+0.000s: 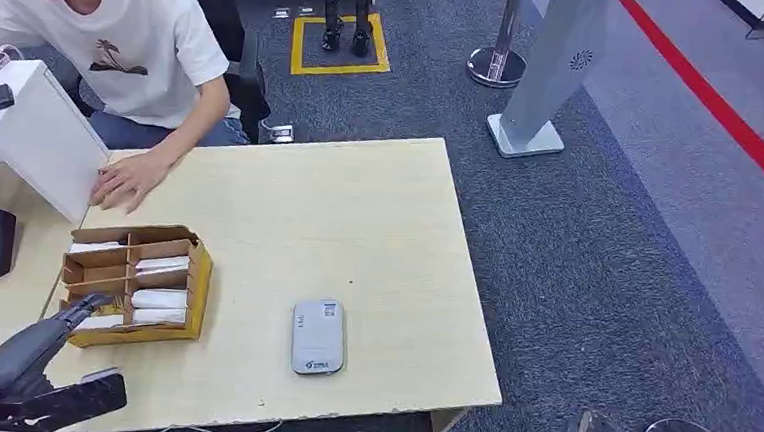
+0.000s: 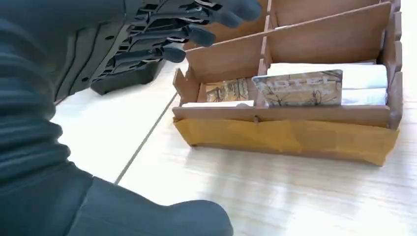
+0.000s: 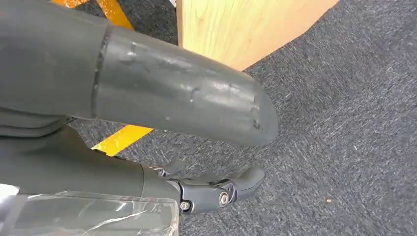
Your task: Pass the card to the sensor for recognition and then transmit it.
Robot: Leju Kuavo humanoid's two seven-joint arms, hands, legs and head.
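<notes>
Left robot hand (image 2: pixel 162 39) open, fingers spread, holding nothing | patterned card (image 2: pixel 297 88) upright in brown cardboard divider box (image 1: pixel 133 286) near table's left front corner | right robot hand (image 3: pixel 211 189) hanging, grip unclear | my worry: fingers snagging a divider, tipping box.

Wooden table (image 1: pixel 379 206), grey carpet (image 1: pixel 596 249) (red stripe (image 1: pixel 725 112))

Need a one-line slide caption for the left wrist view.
Left hand, fingers spread and empty, reaches toward the divided cardboard card box, cards standing in its compartments.
</notes>
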